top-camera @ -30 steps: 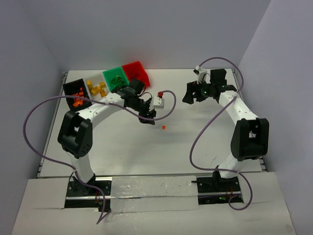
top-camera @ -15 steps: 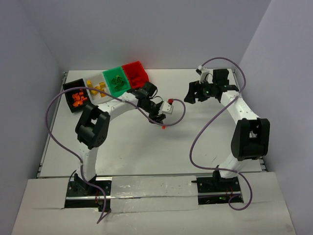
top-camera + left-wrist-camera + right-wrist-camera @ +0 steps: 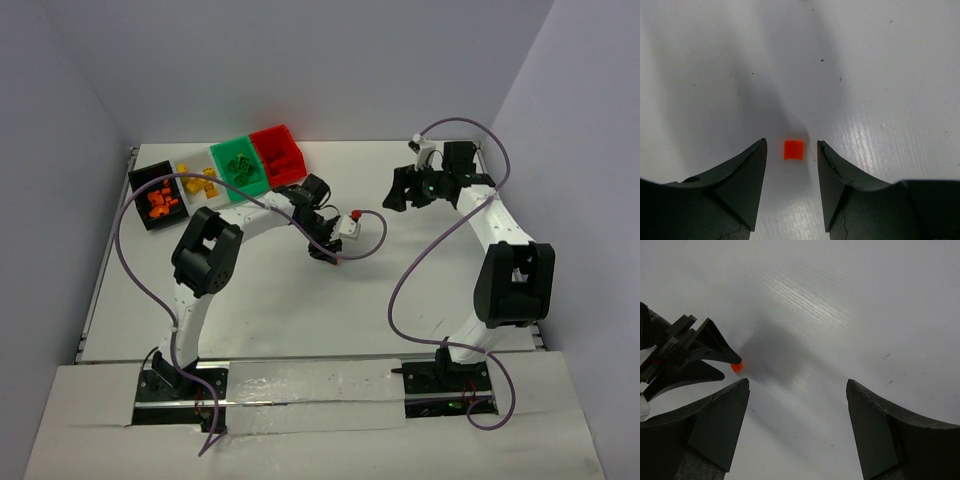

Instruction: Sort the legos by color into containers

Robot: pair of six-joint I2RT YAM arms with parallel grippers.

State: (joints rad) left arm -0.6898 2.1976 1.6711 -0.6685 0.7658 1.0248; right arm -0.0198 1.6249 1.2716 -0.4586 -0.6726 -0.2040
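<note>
Orange lego between jaws of left pincer, half open, untouched.

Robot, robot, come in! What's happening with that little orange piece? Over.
Left gripper open, jaws straddling the orange lego, not touching it. Right gripper open, empty. Nothing between jaws and lego. Over.

White arms with black joints trail purple cables; left hand and right hand bear black wedge-shaped fingers.
</note>
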